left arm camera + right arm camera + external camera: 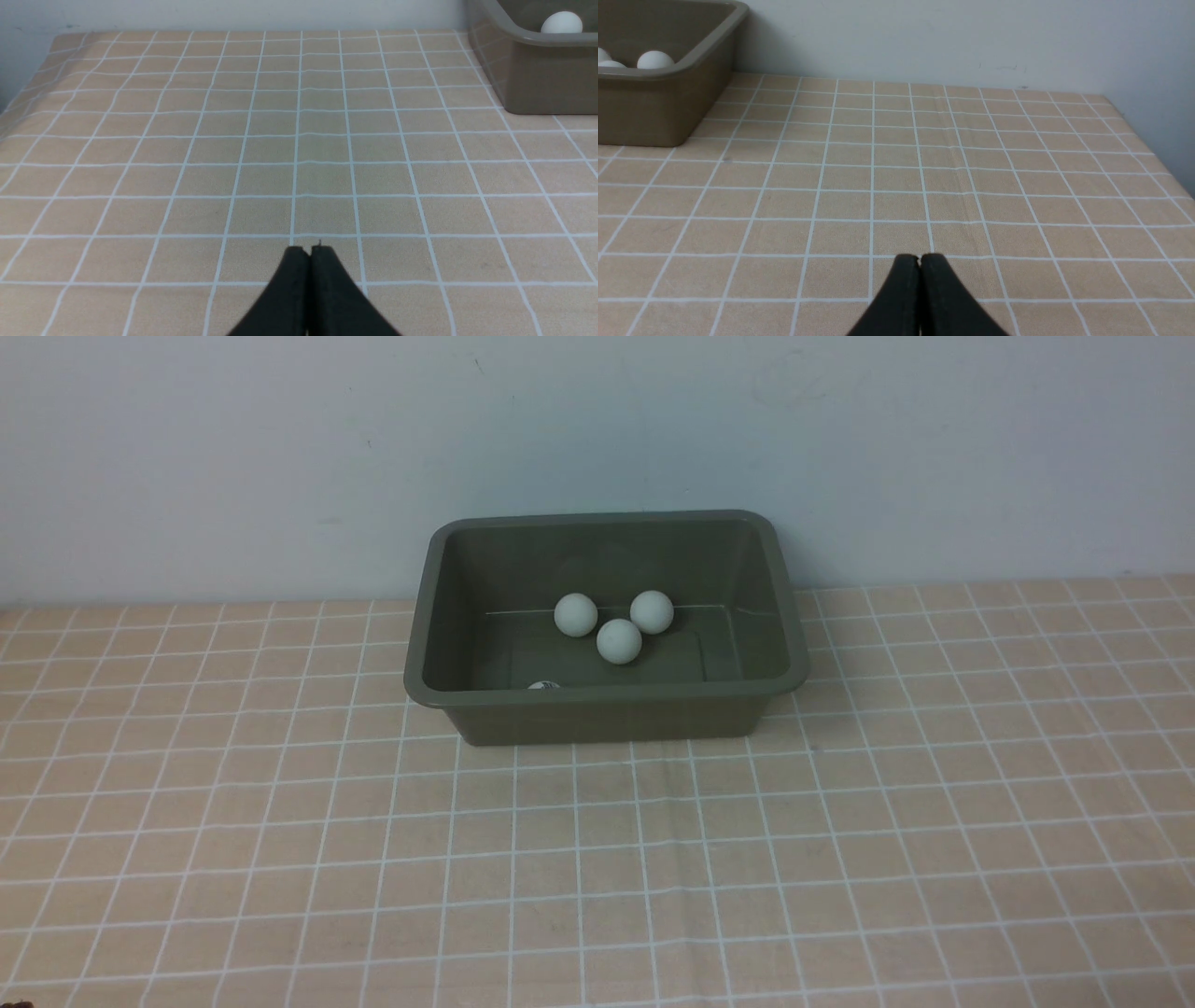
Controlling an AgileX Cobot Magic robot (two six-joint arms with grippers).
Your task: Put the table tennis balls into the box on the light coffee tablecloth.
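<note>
The olive-green box (605, 705) stands at the back middle of the light coffee tablecloth (597, 859), near the wall. Three white table tennis balls lie together on its floor (576, 614) (652, 611) (619, 640). The top of another ball (543, 685) peeks over the near rim. No ball lies on the cloth in any view. My left gripper (309, 252) is shut and empty, low over bare cloth, with the box (537, 70) and one ball (562, 22) far off at one side. My right gripper (920, 259) is also shut and empty, the box (658, 102) far from it. Neither arm shows in the front view.
A pale wall (597, 448) rises right behind the box. In the left wrist view the cloth's edge (28, 79) drops off on the side away from the box; in the right wrist view the cloth ends at a side edge (1148, 140).
</note>
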